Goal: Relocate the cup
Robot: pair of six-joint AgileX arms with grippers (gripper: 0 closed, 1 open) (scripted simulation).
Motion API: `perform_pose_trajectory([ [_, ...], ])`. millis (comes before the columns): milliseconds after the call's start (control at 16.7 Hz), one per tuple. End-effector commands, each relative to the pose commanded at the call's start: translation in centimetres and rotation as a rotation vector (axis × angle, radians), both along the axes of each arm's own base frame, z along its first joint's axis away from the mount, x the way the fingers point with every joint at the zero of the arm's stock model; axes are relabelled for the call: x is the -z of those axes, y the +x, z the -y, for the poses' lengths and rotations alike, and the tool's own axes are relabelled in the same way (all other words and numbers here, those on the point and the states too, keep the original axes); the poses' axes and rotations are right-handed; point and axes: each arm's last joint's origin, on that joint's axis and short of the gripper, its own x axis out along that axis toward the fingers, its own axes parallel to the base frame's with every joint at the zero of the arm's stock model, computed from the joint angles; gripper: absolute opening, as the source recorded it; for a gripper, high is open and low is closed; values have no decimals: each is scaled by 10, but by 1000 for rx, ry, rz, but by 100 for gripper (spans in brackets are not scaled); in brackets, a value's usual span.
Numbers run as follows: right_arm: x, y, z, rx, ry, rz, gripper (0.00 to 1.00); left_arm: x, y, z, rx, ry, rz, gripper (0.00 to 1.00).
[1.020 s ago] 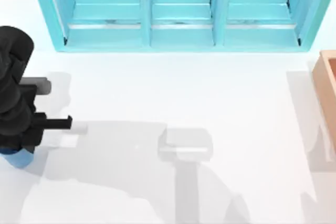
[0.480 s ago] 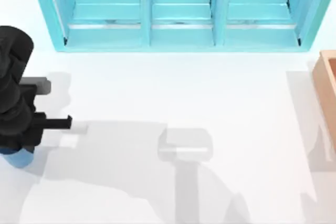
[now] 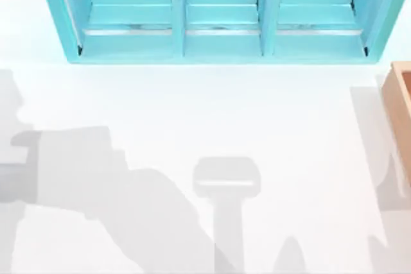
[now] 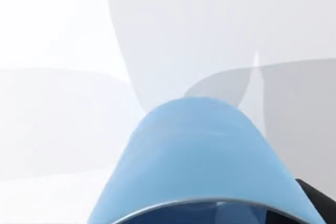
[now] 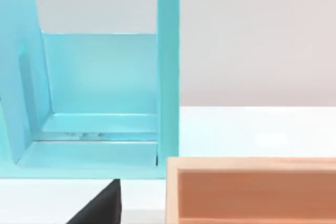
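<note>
The left tool has left the top view since a moment ago; whether it grips the cup, close under its wrist camera above the white surface, I cannot tell. The turquoise cabinet stays behind, a wooden box to its right.

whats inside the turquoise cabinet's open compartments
The turquoise cabinet shows three open compartments in the top view, each with bare floor and back panel; nothing sits in them. The right wrist view shows one bay bare too. The small blue cup is not inside; it appears in the left wrist view.
</note>
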Motion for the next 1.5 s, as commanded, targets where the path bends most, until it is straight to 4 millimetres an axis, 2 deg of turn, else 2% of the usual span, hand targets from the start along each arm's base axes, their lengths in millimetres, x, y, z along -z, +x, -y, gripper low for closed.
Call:
perform_pose_trajectory([
  [240, 0, 0, 0, 0, 0, 0, 100, -24, -13, -89, 3, -4, 3, 0],
  [420, 0, 0, 0, 0, 0, 0, 100, -39, -26, -124, 3, 5, 23, 0],
  [780, 0, 0, 0, 0, 0, 0, 100, -41, -28, -128, 7, 10, 27, 0],
  [1260, 0, 0, 0, 0, 0, 0, 100, 18, -28, -138, 3, 12, 33, 0],
  [1500, 0, 0, 0, 0, 0, 0, 100, 22, -28, -138, 3, 7, 28, 0],
])
